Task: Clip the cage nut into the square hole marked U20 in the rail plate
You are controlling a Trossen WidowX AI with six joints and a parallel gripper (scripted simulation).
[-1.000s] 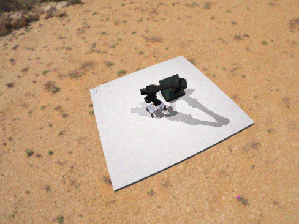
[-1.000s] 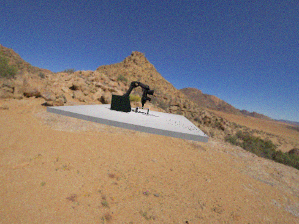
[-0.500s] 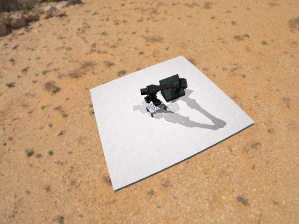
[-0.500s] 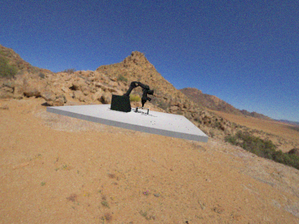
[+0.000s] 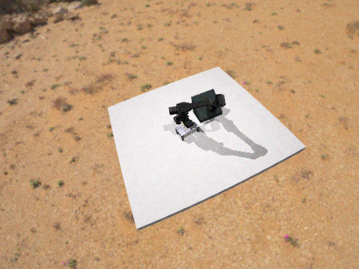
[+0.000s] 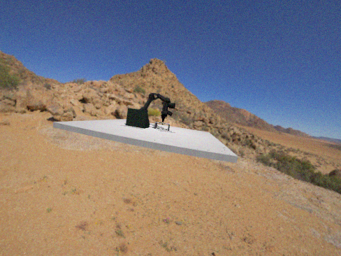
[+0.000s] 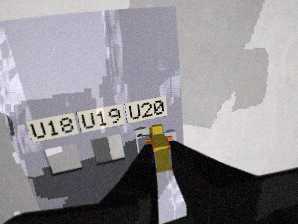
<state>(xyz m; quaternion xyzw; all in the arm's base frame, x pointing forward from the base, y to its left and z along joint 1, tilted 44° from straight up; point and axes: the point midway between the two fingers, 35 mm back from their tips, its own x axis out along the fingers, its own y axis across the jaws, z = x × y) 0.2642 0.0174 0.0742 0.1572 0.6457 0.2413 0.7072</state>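
Rail plate [image 5: 187, 131] [image 7: 145, 55]: raised on legs, presumably giving the wings room beneath. Gripper [image 5: 187, 126] [image 6: 163, 121] [image 7: 160, 149]: nearly closed, pinching the cage nut [image 7: 161, 156] (wings squeezed, evidently) at U20; seating cannot be confirmed.

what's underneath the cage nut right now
Below the cage nut, pinched in the gripper, edges of the U20 hole peek out on both sides. Its middle is covered, so whether the wings have hooked through can't be seen.
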